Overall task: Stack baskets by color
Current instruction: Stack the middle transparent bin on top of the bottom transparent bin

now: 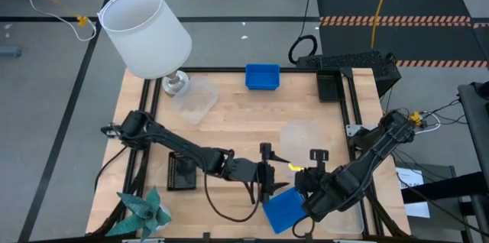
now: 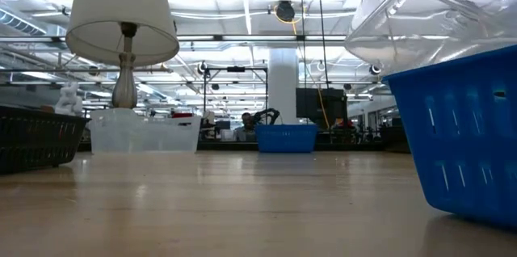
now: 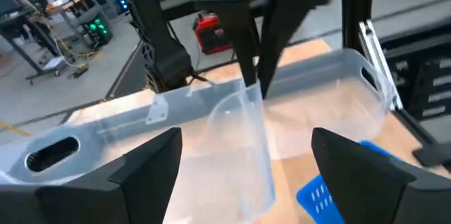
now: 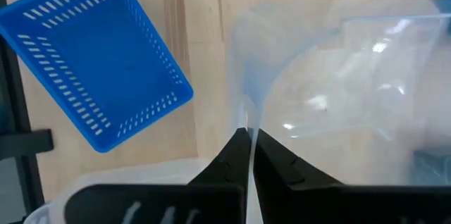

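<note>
While pinched shut on wall of clear basket (image 4: 331, 90), right hand (image 4: 248, 146) beside blue basket (image 4: 91, 62); left hand (image 3: 246, 175) fully spread, empty.

Legible text, labels, brands, numbers, signs: none are showing in any view. The baskets, the lamp and the counter are carrying no markings that can be read. Background room equipment in the low view is appearing too small and blurred for any lettering to be made out.
</note>
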Tool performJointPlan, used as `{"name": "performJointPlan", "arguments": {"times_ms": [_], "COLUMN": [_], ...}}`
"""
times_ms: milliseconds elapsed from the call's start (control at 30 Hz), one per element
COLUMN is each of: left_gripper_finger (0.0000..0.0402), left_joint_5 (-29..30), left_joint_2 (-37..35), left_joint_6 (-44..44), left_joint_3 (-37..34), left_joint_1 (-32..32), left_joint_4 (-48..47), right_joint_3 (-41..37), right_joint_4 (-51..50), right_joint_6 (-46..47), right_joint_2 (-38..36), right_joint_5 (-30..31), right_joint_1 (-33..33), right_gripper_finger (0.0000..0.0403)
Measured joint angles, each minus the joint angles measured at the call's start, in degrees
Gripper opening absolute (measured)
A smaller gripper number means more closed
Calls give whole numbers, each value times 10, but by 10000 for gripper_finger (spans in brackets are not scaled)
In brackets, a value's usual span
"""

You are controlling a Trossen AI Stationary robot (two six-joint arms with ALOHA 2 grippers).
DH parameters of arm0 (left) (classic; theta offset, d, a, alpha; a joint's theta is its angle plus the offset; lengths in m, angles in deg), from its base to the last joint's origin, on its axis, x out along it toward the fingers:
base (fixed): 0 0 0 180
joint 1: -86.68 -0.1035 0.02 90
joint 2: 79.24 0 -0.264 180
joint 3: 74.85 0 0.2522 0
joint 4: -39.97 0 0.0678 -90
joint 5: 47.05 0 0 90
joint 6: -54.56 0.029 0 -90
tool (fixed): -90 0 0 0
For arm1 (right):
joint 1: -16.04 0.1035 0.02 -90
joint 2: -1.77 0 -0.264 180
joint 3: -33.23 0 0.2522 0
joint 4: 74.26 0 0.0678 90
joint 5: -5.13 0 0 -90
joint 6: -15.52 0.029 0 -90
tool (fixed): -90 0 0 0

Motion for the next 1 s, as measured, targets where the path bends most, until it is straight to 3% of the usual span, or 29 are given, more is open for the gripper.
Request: {"name": "performJointPlan", "arguments": {"times_ms": [300, 500, 767, 1000], "left_gripper_finger": [316, 275, 238, 274], "left_joint_5": [18, 11, -78, -112], "left_joint_2": [-15, -13, -14, -5], "left_joint_6": [134, 215, 59, -2], "left_joint_3": [0, 0, 0, 0], "left_joint_1": [25, 11, -34, -50], "left_joint_4": [-59, -47, 2, -1], "right_joint_3": [0, 0, 0, -1], "right_joint_4": [13, 22, 30, 29], "right_joint_6": [-37, -38, -41, -36], "right_joint_2": [0, 0, 0, 0], "right_joint_5": [-14, -13, 5, 17], "right_joint_1": [19, 19, 19, 8], "right_gripper_finger": [4, 4, 4, 4]}}
